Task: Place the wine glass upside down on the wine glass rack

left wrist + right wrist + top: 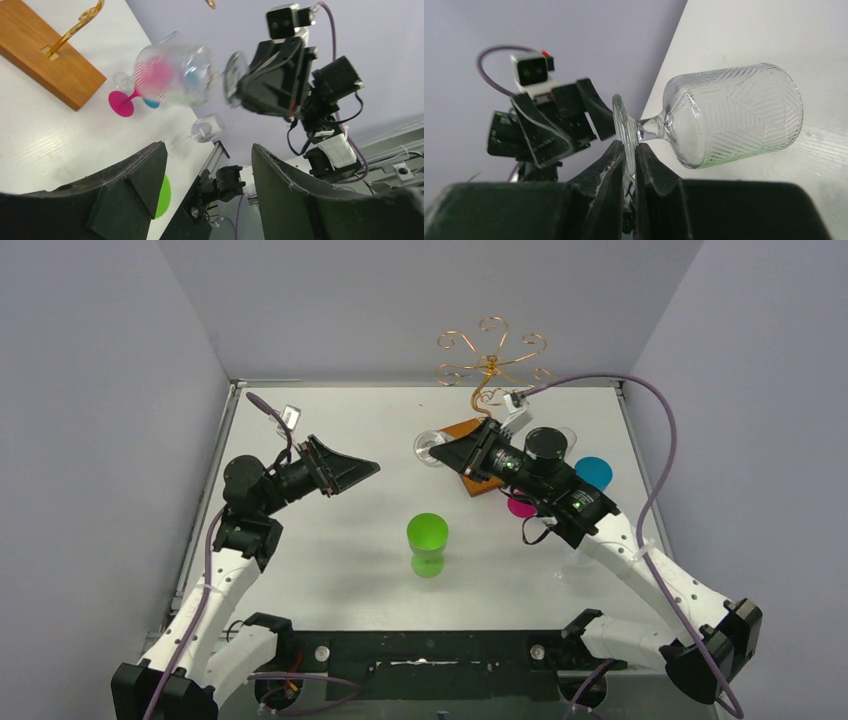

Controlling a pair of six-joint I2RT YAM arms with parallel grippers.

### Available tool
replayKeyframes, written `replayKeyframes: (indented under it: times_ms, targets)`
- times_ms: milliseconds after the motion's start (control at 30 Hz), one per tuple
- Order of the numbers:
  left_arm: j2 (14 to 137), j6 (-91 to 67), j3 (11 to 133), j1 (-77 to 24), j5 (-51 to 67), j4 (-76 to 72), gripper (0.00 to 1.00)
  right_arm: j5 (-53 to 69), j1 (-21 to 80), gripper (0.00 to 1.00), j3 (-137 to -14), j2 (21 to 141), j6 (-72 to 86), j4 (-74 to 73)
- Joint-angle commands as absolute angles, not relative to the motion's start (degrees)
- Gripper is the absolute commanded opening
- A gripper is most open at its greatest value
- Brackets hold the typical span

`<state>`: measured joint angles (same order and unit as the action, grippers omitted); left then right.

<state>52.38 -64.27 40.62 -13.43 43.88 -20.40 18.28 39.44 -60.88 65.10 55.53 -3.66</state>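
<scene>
Clear patterned glass is what your right gripper (630, 150) is pinching. The wine glass (724, 115) hangs upside down in the air, with its foot clamped edge-on between the fingers and its bowl pointing down at the desk. It hangs in front of the wine glass rack (490, 365), just left of the rack's wooden base (45, 65) in the overhead view. Your left gripper (210, 165) is spread with nothing between its fingers; it sits well to the left of the glass and points at it. A pink-footed glass (121, 103) and a blue one (594, 472) crowd the desk (330, 540) beside the base, under the right arm, and another clear glass (202, 130) is near them. A green goblet (428, 543) stands alone at mid-desk.
</scene>
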Motion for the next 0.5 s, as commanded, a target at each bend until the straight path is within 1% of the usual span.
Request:
replayKeyframes:
  times_ms: [0,100,133,167,200,333,467]
  targets:
    - [51.62,-48.51,44.47,-13.19,40.0,-7.4,0.65,14.35,34.59,0.0,-63.22,59.87,64.81,1.43]
    - [51.06,-36.64,45.85,-13.12,33.54,2.39,0.74,15.42,33.03,0.0,-63.77,60.05,70.04,0.49]
    - [50.79,-34.12,45.83,-13.11,31.53,4.61,0.77,15.4,32.96,0.0,-64.45,60.22,70.71,-0.2]
    - [50.49,-32.03,45.6,-13.17,29.28,6.33,0.83,15.32,32.98,0.0,-65.26,60.54,71.55,-1.29]
    - [50.12,-30.26,44.99,-13.14,27.6,7.63,0.85,14.92,32.96,0.0,-65.72,60.81,72.43,-2.19]
    - [48.84,-24.42,42.21,-13.15,21.16,10.46,0.86,10.95,32.04,0.0,-66.04,60.53,77.29,-4.14]
    - [48.81,-21.58,40.79,-13.16,19.09,11.67,0.86,10.97,28.39,0.0,-66.42,60.86,82.22,-5.43]
